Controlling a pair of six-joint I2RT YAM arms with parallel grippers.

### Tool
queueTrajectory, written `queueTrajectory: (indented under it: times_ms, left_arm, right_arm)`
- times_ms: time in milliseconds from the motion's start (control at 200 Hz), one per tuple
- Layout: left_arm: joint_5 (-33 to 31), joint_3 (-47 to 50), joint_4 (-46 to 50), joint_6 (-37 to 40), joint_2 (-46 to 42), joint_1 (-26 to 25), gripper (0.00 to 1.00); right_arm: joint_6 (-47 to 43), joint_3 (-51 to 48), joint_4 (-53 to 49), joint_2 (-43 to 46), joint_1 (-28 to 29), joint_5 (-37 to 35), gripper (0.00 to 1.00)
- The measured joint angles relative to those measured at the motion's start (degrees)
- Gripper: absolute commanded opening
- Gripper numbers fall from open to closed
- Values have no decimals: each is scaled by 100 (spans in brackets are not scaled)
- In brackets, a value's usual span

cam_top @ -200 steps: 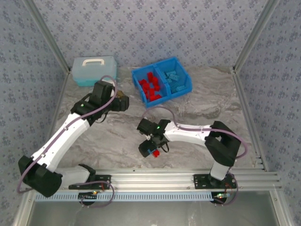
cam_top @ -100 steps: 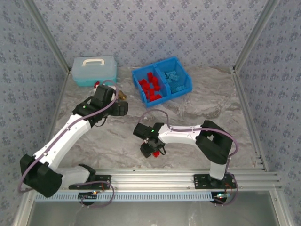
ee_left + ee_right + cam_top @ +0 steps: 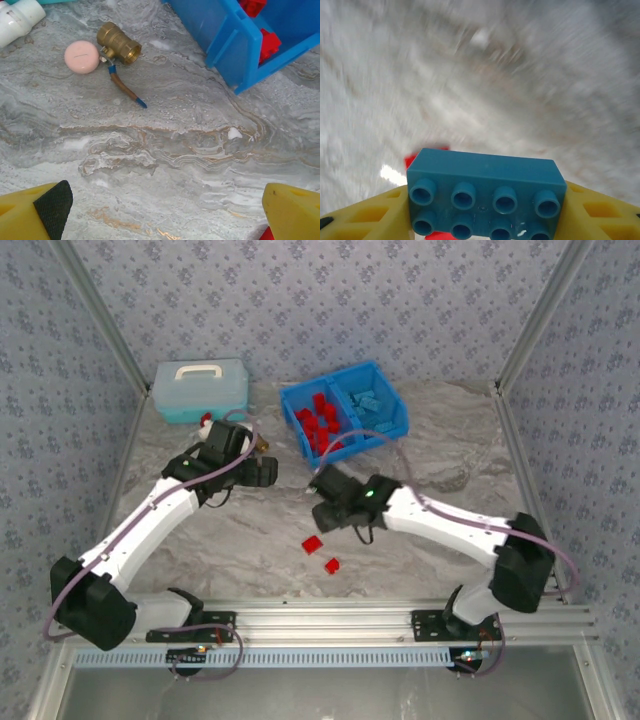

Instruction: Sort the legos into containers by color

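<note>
Two arms are pictured over a grey marbled table (image 3: 230, 540). At far left, a light teal case (image 3: 200, 392) with a white handle is set against the back wall. Just in front of it the left gripper (image 3: 262, 472) is held high over the tabletop, its yellow fingers (image 3: 292, 212) spread wide with nothing between them. A pink disc (image 3: 81, 56) and a brass fitting (image 3: 119, 43) are seen side by side on the surface ahead of it. Toward the middle, two loose red legos (image 3: 312, 543) are left lying near the front edge, close together but apart. Just beyond them the right gripper (image 3: 325, 502) is clamped on a blue brick (image 3: 485, 192), its studs turned to the wrist camera and the background blurred. Farther back, the blue bin (image 3: 400, 425) is placed near the rear wall — red legos (image 3: 322, 425) are heaped in its left compartment (image 3: 297, 425) and light blue legos (image 3: 370, 405) in its right compartment (image 3: 388, 388).
</note>
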State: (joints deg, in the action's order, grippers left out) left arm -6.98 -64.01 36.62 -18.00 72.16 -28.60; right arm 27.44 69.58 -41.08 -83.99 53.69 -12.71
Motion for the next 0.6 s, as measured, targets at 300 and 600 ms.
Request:
queueTrajectory:
  times_ms: [300,600]
  left_arm:
    - [885,35,-267,142,-105,-37,99]
    - [1711,494,-693,627,-758,-901,99]
  right_arm:
    - [-87,693,1010,-190,-2371,-186,59]
    - [605,3650,1036,-2894,-3407,-46,59]
